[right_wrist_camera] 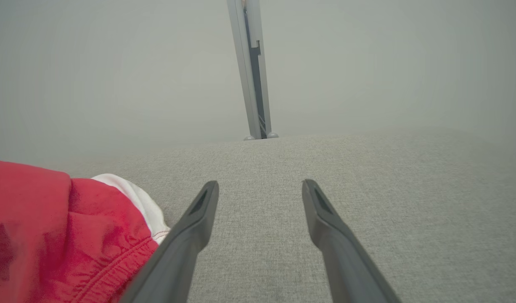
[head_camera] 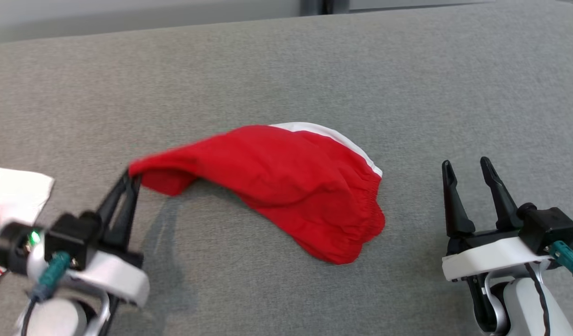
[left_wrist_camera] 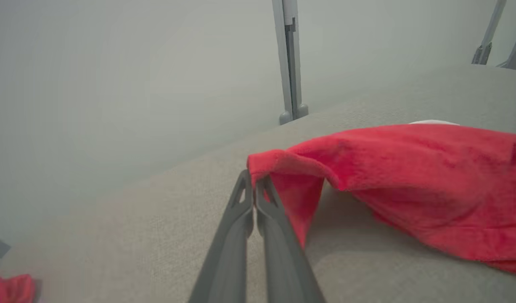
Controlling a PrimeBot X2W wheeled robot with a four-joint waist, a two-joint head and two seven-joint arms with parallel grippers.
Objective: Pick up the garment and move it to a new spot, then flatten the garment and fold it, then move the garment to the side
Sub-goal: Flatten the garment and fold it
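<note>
Your left gripper [head_camera: 130, 177] sits at the lower left of the head view, its two dark fingers pressed together on the left tip of the red garment [head_camera: 286, 186]. That pinched corner is lifted off the grey fabric-covered table [head_camera: 286, 70], with a shadow beneath it. The arm and the cloth near it look a little blurred.

From the pinched corner the garment runs to the right across the middle of the table. Its wider, gathered end lies on the surface, and a white band [head_camera: 333, 135] runs along its far edge.

In the left wrist view, the left gripper [left_wrist_camera: 253, 179] has its fingertips closed on a folded red edge. The rest of the garment [left_wrist_camera: 409, 181] drapes down and away to the right.

Your right gripper [head_camera: 467, 162] is at the lower right, well apart from the garment. Its fingers are spread wide and hold nothing. In the right wrist view, the right gripper [right_wrist_camera: 260, 184] has bare grey table between its fingers, and the gathered end of the garment [right_wrist_camera: 51, 231] lies just beside its left finger.

A second piece of cloth [head_camera: 15, 191], white with some red, lies at the far left edge of the head view. A grey upright post [right_wrist_camera: 253, 71] stands behind the table.
</note>
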